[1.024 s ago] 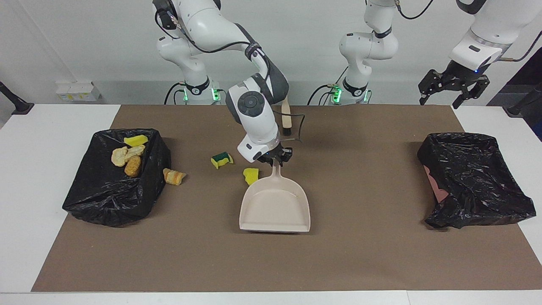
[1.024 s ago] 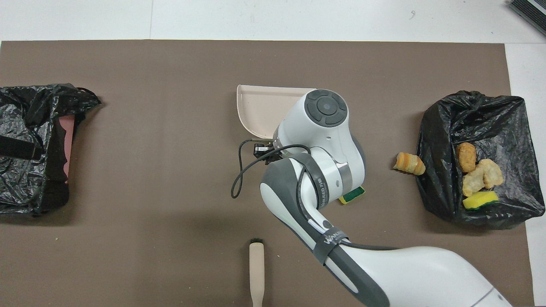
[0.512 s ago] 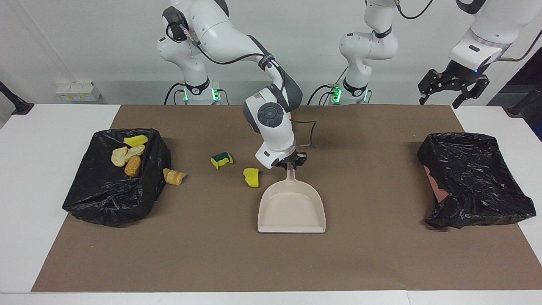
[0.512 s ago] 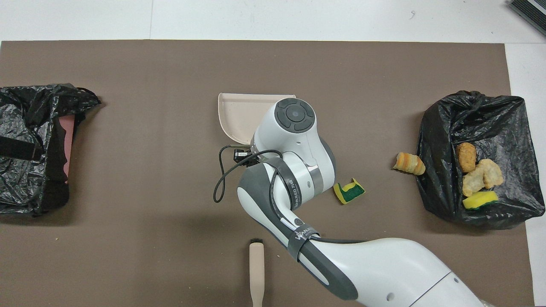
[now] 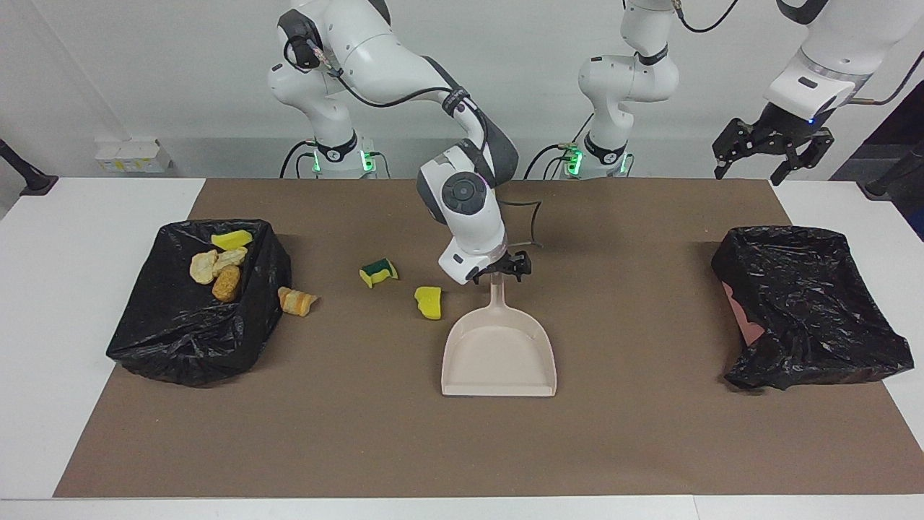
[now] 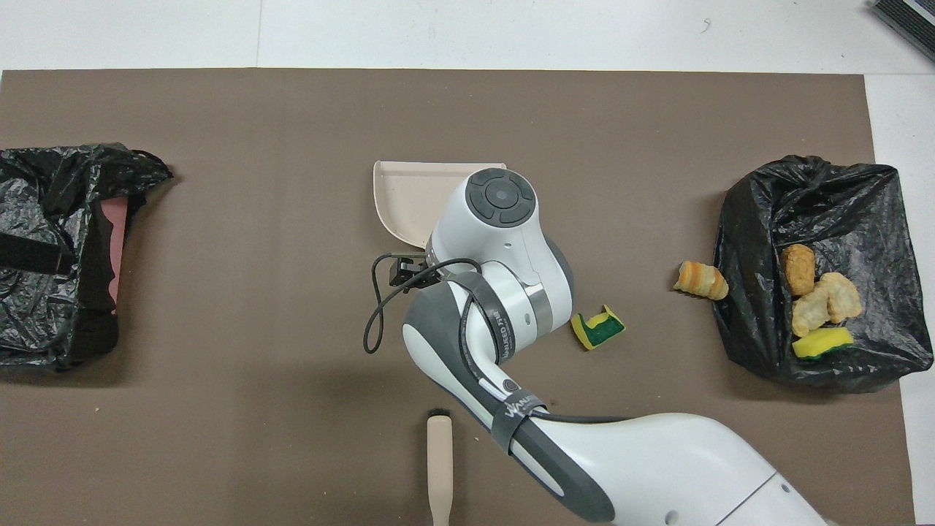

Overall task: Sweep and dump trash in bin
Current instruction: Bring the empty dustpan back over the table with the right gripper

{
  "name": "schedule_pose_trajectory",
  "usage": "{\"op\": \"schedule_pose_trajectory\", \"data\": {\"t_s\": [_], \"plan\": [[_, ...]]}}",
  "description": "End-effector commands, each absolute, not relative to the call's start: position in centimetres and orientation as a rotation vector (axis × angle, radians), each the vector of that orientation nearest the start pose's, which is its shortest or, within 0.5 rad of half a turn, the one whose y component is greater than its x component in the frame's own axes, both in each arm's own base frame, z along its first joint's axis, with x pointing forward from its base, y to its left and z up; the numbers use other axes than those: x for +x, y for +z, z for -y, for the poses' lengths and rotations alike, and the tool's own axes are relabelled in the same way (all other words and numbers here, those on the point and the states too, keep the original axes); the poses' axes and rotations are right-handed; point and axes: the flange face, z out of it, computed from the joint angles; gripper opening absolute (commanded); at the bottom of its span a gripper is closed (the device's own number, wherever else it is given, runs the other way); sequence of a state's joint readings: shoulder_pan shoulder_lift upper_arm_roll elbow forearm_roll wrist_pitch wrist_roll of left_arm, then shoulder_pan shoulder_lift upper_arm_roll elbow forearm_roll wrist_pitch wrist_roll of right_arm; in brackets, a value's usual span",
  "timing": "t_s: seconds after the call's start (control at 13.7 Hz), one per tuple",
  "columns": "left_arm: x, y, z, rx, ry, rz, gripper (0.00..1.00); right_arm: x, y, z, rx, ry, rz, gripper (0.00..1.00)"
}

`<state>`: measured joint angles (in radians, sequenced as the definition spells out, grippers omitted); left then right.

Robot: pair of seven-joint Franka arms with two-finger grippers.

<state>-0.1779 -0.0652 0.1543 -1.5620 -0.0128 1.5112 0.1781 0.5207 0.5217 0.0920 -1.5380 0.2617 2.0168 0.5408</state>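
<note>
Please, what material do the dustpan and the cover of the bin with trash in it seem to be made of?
The dustpan looks like rigid moulded plastic, beige with a matte to slightly satin finish: smooth walls, one-piece handle. The cover of the bin with trash looks like thin black plastic film, a bag, glossy and crinkled, with bright highlights on the folds.

Matt brown mat [image 5: 650,433] w/ fine grain; glossy crinkled black plastic bin liner [image 5: 180,339]; smooth beige plastic dustpan [image 5: 498,354]; spongy trash [image 5: 430,302].
</note>
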Motion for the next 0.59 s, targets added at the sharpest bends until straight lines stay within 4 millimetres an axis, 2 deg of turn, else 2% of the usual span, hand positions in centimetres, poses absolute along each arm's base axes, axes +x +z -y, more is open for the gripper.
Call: {"op": "schedule_pose_trajectory", "data": {"t_s": [0.0,0.29,0.37,0.44,0.51], "plan": [[52.2,65.9,1.3,-3.141,-0.042,-0.327,1.0,52.9,37.7,-40.8,-2.97,0.295,-0.057,1.0],[52.7,65.9,1.9,-3.137,-0.075,-0.334,1.0,48.8,40.3,-40.1,-3.011,0.292,-0.153,1.0],[52.9,66.0,2.1,-3.136,-0.109,-0.336,1.0,47.6,40.6,-39.9,-3.023,0.314,-0.174,1.0],[53.3,65.8,2.2,-3.133,-0.126,-0.338,1.0,45.6,40.6,-40.7,-3.042,0.333,-0.17,1.0],[53.5,65.6,3.2,-3.129,-0.131,-0.366,1.0,44.0,40.3,-41.0,-3.062,0.338,-0.189,1.0]]}}
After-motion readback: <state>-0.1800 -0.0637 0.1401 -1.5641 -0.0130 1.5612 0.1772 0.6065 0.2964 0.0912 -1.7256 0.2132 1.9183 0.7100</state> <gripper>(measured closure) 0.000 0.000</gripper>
